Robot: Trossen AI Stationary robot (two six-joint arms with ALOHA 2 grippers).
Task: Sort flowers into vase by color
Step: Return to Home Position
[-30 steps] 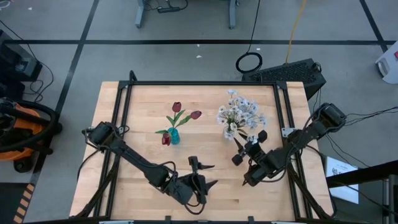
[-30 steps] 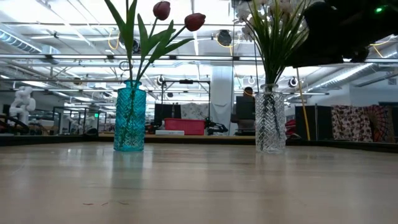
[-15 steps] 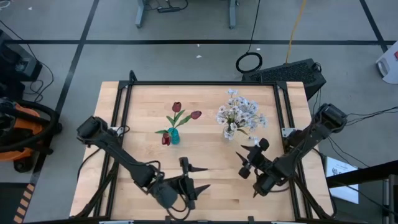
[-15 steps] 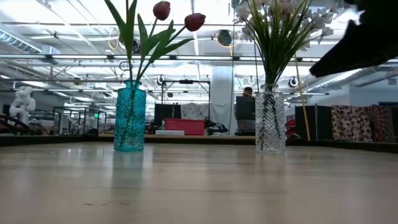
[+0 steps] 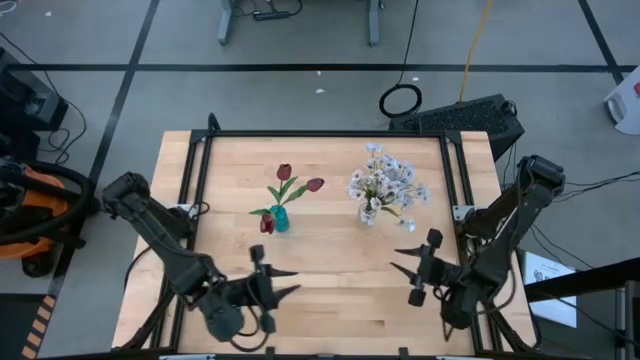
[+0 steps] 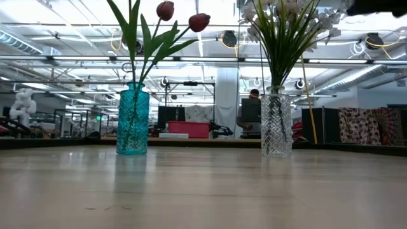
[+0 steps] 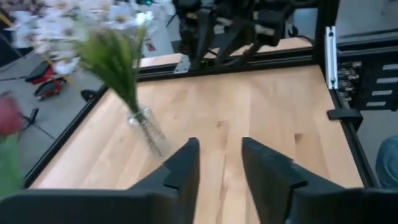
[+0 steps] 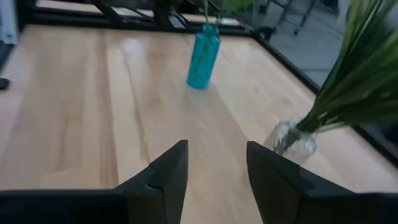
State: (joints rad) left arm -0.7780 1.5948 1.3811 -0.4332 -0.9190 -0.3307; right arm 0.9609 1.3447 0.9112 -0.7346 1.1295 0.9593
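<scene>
High view, tulips (image 5: pixel 285 172) in teal vase (image 5: pixel 281 219), daisies (image 5: pixel 385 180) in clear vase (image 6: pixel 277 124)

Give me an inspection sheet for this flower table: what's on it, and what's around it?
Surface: wooden table in a black frame.
Job's things: red flowers in the teal vase; white flowers in the clear vase; both vases upright, standing apart.
Clutter: nothing seen.
Hands: left hand and right hand open, empty, away from the vases.
Cables: black coil on the floor beyond the table.
Surroundings: orange machine at the left.
</scene>
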